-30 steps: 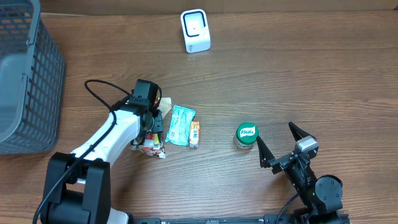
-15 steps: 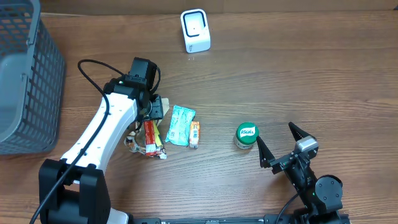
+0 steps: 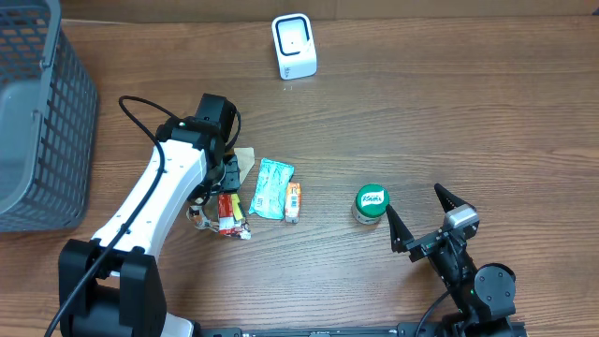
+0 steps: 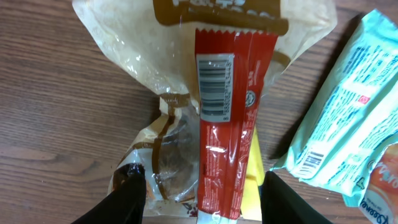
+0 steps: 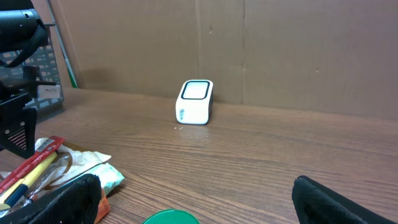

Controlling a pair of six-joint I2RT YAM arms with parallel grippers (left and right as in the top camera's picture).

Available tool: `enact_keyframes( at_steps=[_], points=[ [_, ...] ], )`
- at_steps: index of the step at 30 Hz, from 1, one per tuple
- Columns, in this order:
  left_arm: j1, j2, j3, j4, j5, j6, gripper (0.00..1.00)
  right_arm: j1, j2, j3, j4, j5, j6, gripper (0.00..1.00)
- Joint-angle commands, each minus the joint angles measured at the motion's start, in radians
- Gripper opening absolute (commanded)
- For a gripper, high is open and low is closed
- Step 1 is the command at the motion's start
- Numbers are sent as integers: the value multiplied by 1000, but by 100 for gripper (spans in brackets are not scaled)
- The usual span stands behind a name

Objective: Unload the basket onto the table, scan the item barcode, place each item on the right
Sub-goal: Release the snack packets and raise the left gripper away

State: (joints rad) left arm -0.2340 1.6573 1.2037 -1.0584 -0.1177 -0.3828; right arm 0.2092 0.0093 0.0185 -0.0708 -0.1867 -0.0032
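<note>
Looks early in the task: nothing lifted, nothing shown to the scanner yet.

Nearest, at 5 o'clock on the table: right gripper, jaws spread wide and holding nothing, parked just beside a green-lidded jar at its 11 o'clock.

Further in, around 8 o'clock: left gripper hanging over a small pile, jaws part-way apart. Straddles a red snack stick with a gap on either side, so not yet gripping it. Lies flat, that stick, on a clear brown bag, with the barcode facing up. Likely the item to scan. At 3 o'clock of the pile, a teal packet, and an orange packet touching it.

Farthest, at 12 o'clock: white scanner, upright and well apart from the pile. At 10 o'clock, a grey basket.

Left to do, as a judgement: close on the stick, lift it, carry it toward 12 o'clock, turn the barcode to the scanner's face.

Against a second ago: left wrist shifted toward 12 o'clock and elbow swung out toward 9 o'clock, uncovering the stick. Against half a second ago: lower over the pile, jaws somewhat narrower, more of the bag's corner showing. Right gripper, jar, packets, scanner and basket unmoved.
</note>
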Motion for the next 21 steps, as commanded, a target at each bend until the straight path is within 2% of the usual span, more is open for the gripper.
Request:
enact_keyframes(
  at_steps=[1, 7, 11, 13, 17, 21],
  points=[
    [5, 4, -32, 7, -12, 0, 45, -4, -6, -11, 5, 2, 0, 100],
    [5, 4, -122, 103, -17, -10, 40, -4, -6, -11, 5, 2, 0, 100],
    [11, 3, -146, 128, -90, -10, 20, -4, -6, -11, 5, 2, 0, 100],
    [19, 3, -145, 128, -95, -10, 15, -4, -6, -11, 5, 2, 0, 100],
    [32, 3, -144, 124, -95, -10, 15, -4, -6, -11, 5, 2, 0, 100],
    [34, 3, -144, 124, -95, -10, 18, -4, -6, -11, 5, 2, 0, 100]
  ],
)
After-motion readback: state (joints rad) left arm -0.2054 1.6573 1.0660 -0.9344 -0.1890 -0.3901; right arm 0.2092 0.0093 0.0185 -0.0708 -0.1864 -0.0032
